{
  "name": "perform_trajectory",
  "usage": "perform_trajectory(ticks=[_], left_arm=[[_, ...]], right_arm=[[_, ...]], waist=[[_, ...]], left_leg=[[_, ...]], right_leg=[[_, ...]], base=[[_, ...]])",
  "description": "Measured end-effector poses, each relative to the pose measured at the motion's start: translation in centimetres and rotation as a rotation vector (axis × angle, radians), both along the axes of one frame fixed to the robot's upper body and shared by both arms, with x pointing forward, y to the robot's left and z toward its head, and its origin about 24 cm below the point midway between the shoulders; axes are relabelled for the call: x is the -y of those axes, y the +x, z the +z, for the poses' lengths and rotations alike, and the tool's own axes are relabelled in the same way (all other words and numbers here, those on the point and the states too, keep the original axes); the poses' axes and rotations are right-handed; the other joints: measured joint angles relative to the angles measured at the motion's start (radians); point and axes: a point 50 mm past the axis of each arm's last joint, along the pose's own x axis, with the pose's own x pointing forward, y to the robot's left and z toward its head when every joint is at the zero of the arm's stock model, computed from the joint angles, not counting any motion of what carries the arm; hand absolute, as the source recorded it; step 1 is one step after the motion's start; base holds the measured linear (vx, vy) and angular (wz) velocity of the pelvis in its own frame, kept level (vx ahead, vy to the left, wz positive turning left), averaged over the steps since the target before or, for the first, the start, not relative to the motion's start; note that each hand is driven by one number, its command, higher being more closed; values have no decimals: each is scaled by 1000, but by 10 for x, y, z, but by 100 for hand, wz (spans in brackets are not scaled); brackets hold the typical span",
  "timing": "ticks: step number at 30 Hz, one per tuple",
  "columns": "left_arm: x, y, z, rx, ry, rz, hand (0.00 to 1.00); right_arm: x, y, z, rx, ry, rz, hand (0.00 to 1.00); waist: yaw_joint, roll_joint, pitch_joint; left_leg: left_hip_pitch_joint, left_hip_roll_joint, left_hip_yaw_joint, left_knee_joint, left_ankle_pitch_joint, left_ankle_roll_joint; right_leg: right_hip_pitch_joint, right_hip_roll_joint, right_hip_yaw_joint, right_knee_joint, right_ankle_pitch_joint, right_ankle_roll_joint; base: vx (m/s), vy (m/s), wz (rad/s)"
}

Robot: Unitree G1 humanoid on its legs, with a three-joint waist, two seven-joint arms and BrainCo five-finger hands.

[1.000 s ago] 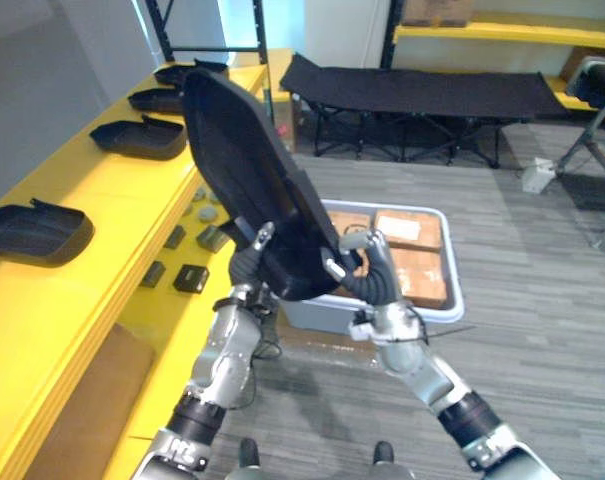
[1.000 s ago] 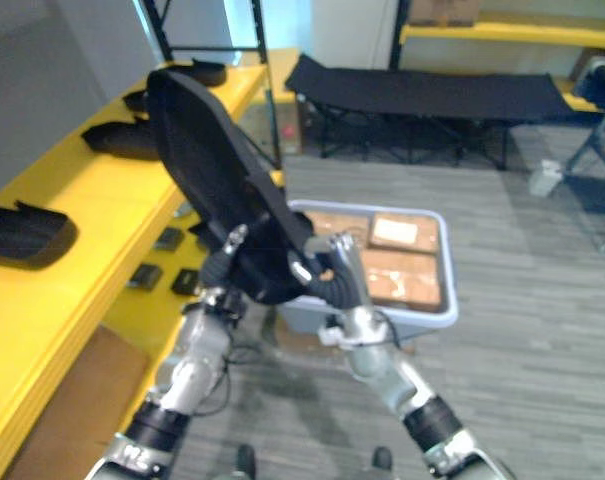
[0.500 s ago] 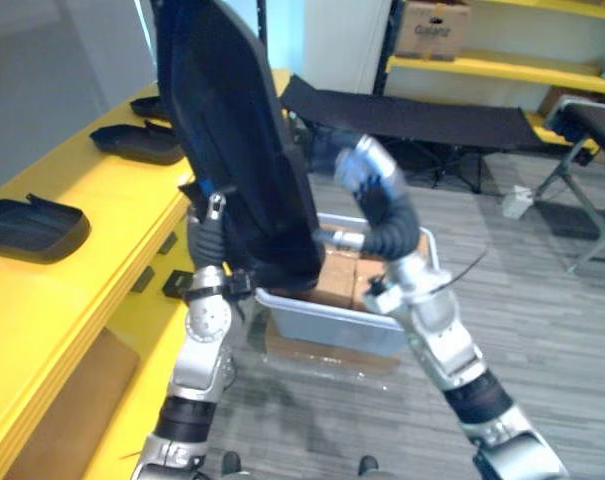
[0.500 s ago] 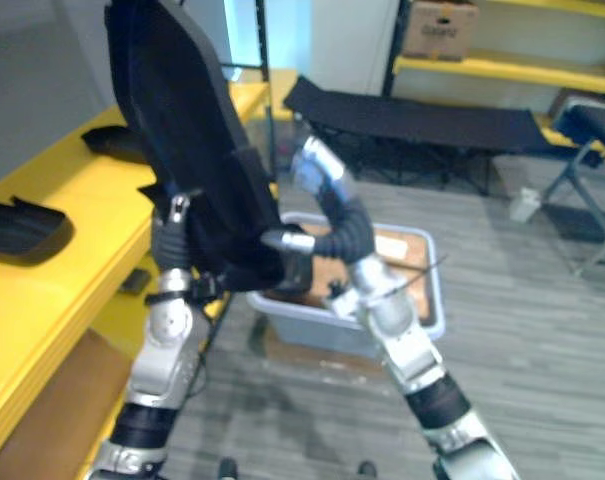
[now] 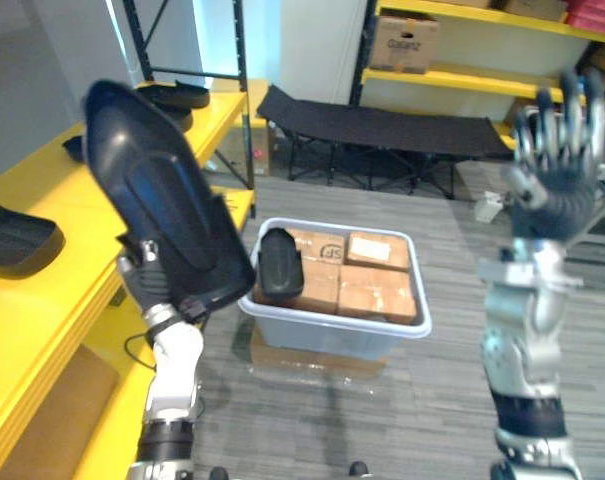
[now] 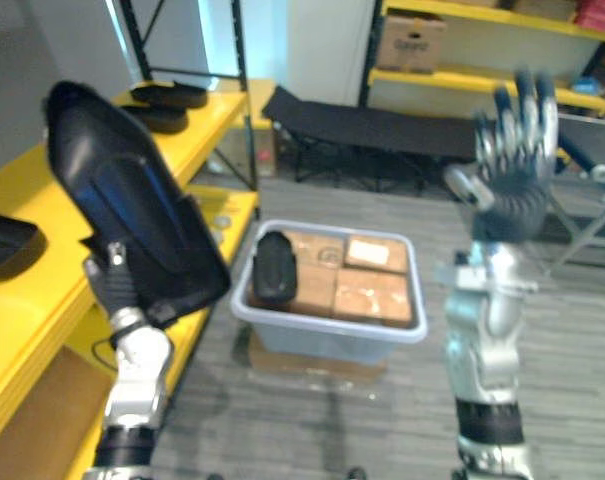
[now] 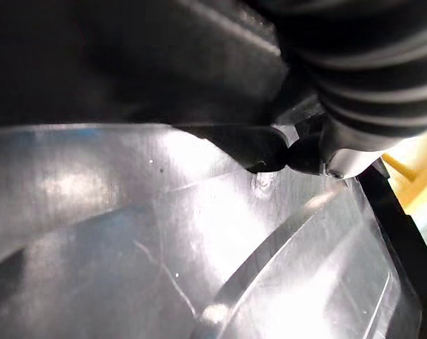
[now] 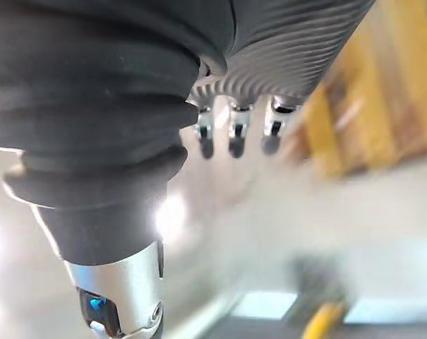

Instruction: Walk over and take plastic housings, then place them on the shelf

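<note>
The left hand (image 5: 142,285) carried the housing (image 5: 167,220) raised and tilted, with its upper tip over the shelf (image 5: 52,190) edge. The grip of this hand was closed on the housing's edge. The right hand (image 5: 550,185) was raised well to the right, fingers straight and spread, holding nothing.

A bin (image 5: 322,335) stood on the floor (image 5: 452,270) between the arms, near the lower shelf edge. It held boxes (image 5: 372,290) and a second housing (image 5: 279,265) at its left end. Shelf housings (image 5: 17,240) lay apart on the yellow top.

Open grey plank floor lay right of the bin. A cot (image 5: 382,130) and a rack (image 5: 452,75) stood behind.
</note>
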Motion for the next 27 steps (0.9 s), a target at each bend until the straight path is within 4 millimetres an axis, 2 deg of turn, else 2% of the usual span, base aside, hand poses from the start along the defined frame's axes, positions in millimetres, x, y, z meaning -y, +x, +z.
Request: perform_trajectory(ticks=[2, 4, 5, 7, 10, 13, 16, 17, 18, 19, 20, 21, 23, 26, 27], left_arm=[[6, -11, 5, 71, -35, -56, 100], [15, -20, 8, 114, -58, -110, 100], [26, -27, 8, 132, -64, -171, 100], [35, -34, 7, 147, -89, -237, 100], [34, -43, 7, 171, -111, -268, 100], [26, -51, 10, 192, -106, -224, 100], [14, -62, 24, 249, -70, -138, 100], [5, -70, 31, 280, -46, -77, 100], [0, -75, 36, 296, -31, -42, 100], [-12, -85, 43, 315, 8, 33, 100], [-27, -98, 47, 312, 65, 127, 100], [-34, -105, 48, 305, 90, 173, 100], [-58, -133, 49, 252, 167, 334, 100], [-72, -163, 45, 171, 228, 461, 100], [-73, -169, 45, 160, 238, 482, 100]], right_arm=[[6, -22, -58, -229, 98, -78, 0], [5, -42, -89, -343, 172, -122, 0], [5, -62, -114, -441, 233, -170, 0], [4, -76, -132, -506, 273, -211, 0], [5, -77, -130, -476, 248, -235, 0], [1, -62, -120, -415, 224, -197, 0], [-7, -41, -107, -364, 182, -141, 0], [-14, -31, -102, -341, 167, -96, 0], [-19, -26, -99, -332, 155, -71, 0], [-29, -16, -93, -311, 130, -17, 0], [-40, -5, -86, -288, 107, 39, 0], [-46, 1, -83, -279, 99, 71, 0], [-69, 22, -76, -264, 28, 165, 0], [-91, 36, -75, -261, 22, 238, 0], [-96, 38, -74, -258, 17, 251, 0]], waist=[[-18, 2, 0], [-21, 8, 2], [-24, 17, 1], [-25, 29, -4], [-19, 47, -2], [-6, 55, 0], [26, 61, 5], [49, 64, 7], [58, 66, 6], [80, 68, 8], [115, 71, 9], [130, 73, 9], [206, 74, 19], [291, 69, 21], [301, 67, 21]], left_leg=[[-2, -1, 16, 0, -9, -2], [-5, -2, 22, 0, -19, -3], [-7, -3, 24, 0, -24, -5], [-9, -3, 30, 0, -29, -7], [-17, -3, 23, 1, -29, -6], [-18, -4, 7, 4, -29, -6], [-21, -7, -59, 4, -29, -6], [-26, -7, -92, 4, -28, -7], [-37, -8, -108, 4, -27, -7], [-48, -11, -155, 4, -22, -7], [-63, -13, -196, 4, -14, -6], [-70, -16, -213, 4, -12, -6], [-72, -31, -276, 4, -11, -4], [-82, -58, -355, 5, -12, -2], [-87, -64, -369, 5, -12, -1]], right_leg=[[-12, 0, 14, -1, -1, 1], [-20, 0, 24, -2, -2, 0], [-23, -2, 26, -3, -7, -2], [-29, -2, 30, -2, -9, -2], [-32, -2, 25, -3, -11, -1], [-18, -3, 6, -2, -13, 3], [26, -9, -61, -1, -32, 8], [46, -9, -94, -1, -40, 9], [56, -10, -115, -1, -46, 8], [73, -10, -159, 0, -55, 9], [88, -10, -202, 0, -59, 6], [95, -9, -223, 0, -59, 6], [142, -14, -288, -3, -73, 7], [193, -27, -379, -1, -94, 19], [198, -29, -394, 0, -100, 22]], base=[[15, 6, -16], [22, 9, -15], [28, 9, -9], [29, 9, -7], [6, 1, 5], [17, 2, 19], [13, 1, 60], [19, -9, 60], [27, -19, 89], [44, -37, 101], [51, -39, 101], [50, -34, 93], [65, -36, 88], [83, -50, 83], [63, -39, 51]])
